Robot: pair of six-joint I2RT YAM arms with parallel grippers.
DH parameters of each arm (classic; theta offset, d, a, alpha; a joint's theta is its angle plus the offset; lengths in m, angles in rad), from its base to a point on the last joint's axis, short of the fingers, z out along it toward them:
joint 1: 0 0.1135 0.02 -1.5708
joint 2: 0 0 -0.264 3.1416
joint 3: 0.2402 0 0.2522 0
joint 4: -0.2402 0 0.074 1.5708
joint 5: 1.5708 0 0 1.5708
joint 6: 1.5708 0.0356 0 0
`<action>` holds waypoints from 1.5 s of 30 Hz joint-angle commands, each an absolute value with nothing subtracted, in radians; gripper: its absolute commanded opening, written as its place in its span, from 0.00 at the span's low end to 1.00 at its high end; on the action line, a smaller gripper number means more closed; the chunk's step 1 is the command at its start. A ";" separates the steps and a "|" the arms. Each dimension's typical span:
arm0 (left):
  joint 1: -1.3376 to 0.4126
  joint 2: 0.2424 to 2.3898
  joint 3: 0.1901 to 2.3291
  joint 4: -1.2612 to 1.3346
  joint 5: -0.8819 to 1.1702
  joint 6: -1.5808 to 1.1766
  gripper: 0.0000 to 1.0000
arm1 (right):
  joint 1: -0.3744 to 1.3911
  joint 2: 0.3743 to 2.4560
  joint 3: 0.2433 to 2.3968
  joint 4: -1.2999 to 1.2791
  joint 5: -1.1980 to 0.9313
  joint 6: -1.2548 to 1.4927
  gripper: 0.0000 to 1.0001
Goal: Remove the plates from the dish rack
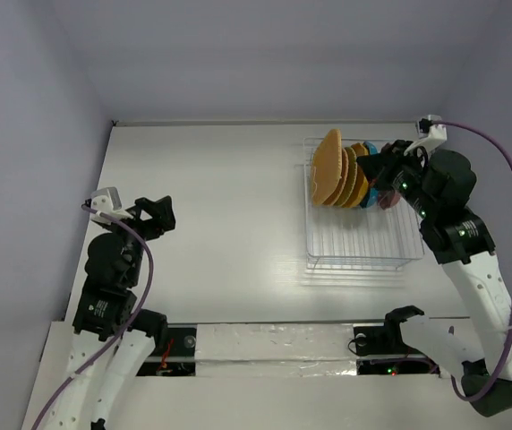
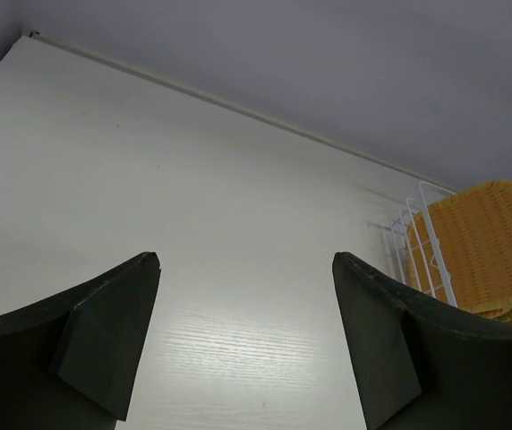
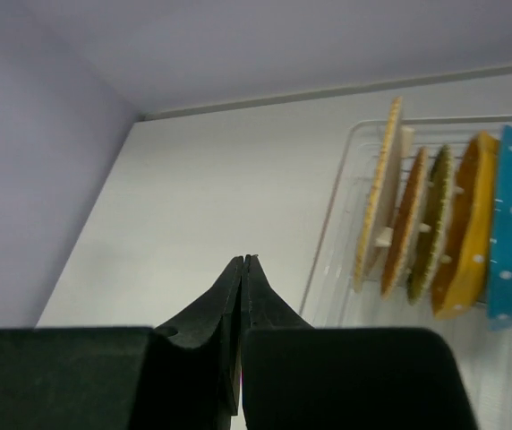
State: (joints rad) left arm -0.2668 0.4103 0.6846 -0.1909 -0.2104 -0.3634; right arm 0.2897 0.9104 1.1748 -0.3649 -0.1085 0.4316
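Observation:
The dish rack (image 1: 363,253) of thin clear wire stands on the right of the table. Several plates stand on edge at its far end, among them two tan woven-look ones (image 1: 330,166), a dark olive one, an orange one (image 1: 358,182) and a blue one (image 1: 378,192). In the right wrist view they run tan (image 3: 378,193), tan (image 3: 406,219), a darker one (image 3: 436,224), orange (image 3: 469,224), blue (image 3: 511,224). My right gripper (image 1: 370,167) (image 3: 245,260) is shut and empty, above the plates' right side. My left gripper (image 1: 153,215) (image 2: 247,269) is open and empty, far left of the rack.
The left wrist view shows a tan plate (image 2: 489,242) and the rack's wire end (image 2: 413,251) at its right edge. Walls close in the table at the back and left. The rack's near half holds no plates.

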 commanded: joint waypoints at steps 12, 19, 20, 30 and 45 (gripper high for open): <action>-0.307 0.367 0.650 -0.109 -0.207 -0.374 0.56 | 0.331 1.080 1.298 -0.522 0.139 0.383 0.23; -0.307 0.387 0.650 -0.103 -0.207 -0.371 0.11 | 0.331 1.230 1.342 -0.476 0.173 0.356 0.70; -0.307 0.390 0.650 -0.109 -0.207 -0.370 0.06 | 0.331 1.253 1.351 -0.471 0.184 0.351 0.70; -0.307 0.402 0.650 -0.107 -0.207 -0.371 0.60 | 0.331 1.548 1.489 -0.488 0.256 0.316 0.53; -0.307 0.410 0.647 -0.107 -0.207 -0.373 0.74 | 0.354 1.508 1.660 -0.569 0.348 0.291 0.00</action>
State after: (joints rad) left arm -0.3019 0.3977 0.6518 -0.1539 -0.2104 -0.3756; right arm 0.3355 1.6310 1.5406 -0.5900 0.3073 0.2943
